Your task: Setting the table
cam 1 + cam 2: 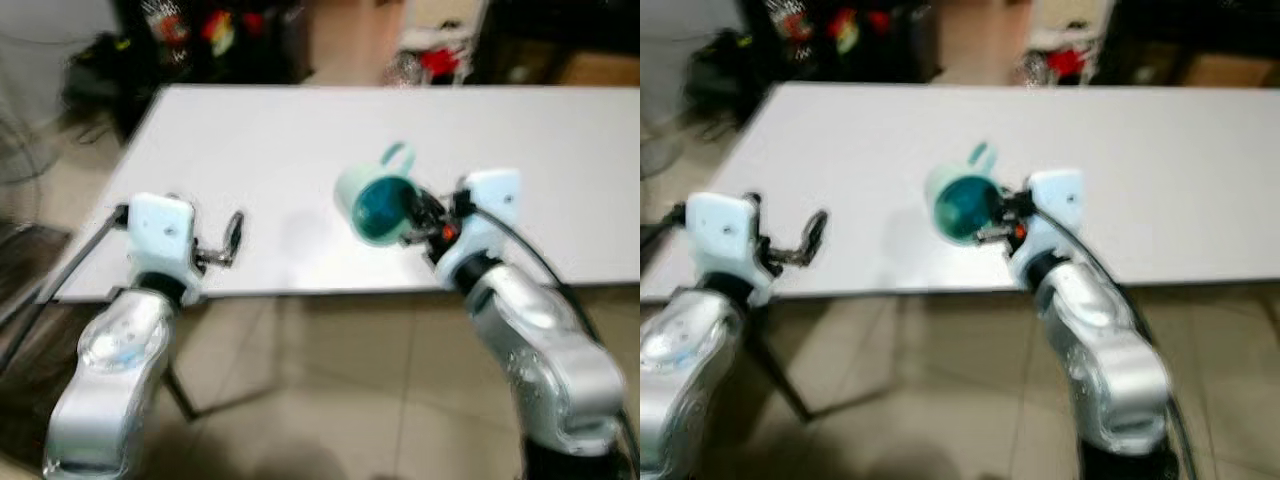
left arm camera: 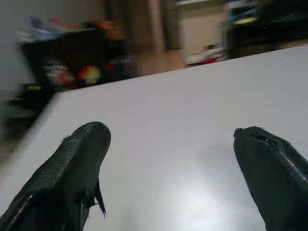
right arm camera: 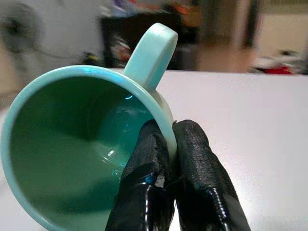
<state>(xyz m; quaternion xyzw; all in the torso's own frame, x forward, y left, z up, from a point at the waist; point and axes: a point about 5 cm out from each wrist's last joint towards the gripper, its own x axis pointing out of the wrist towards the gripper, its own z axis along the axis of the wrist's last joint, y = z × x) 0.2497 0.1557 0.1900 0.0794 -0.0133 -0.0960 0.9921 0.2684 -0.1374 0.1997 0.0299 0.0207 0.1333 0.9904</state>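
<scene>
A pale green mug (image 1: pixel 377 203) hangs tipped on its side above the white table (image 1: pixel 250 130), its mouth facing me and its handle (image 1: pixel 398 155) pointing up. My right gripper (image 1: pixel 418 215) is shut on the mug's rim (image 3: pixel 163 120), one finger inside and one outside. The mug's inside (image 3: pixel 72 139) looks empty. My left gripper (image 1: pixel 228 243) is held over the table's near left edge, open with nothing between its fingers (image 2: pixel 72 168).
The table's near edge (image 1: pixel 330 292) runs just in front of both wrists, with tiled floor (image 1: pixel 330 400) below. Dark shelving with coloured clutter (image 1: pixel 190 30) stands beyond the far left corner. More boxes and red items (image 1: pixel 440 55) sit behind the far edge.
</scene>
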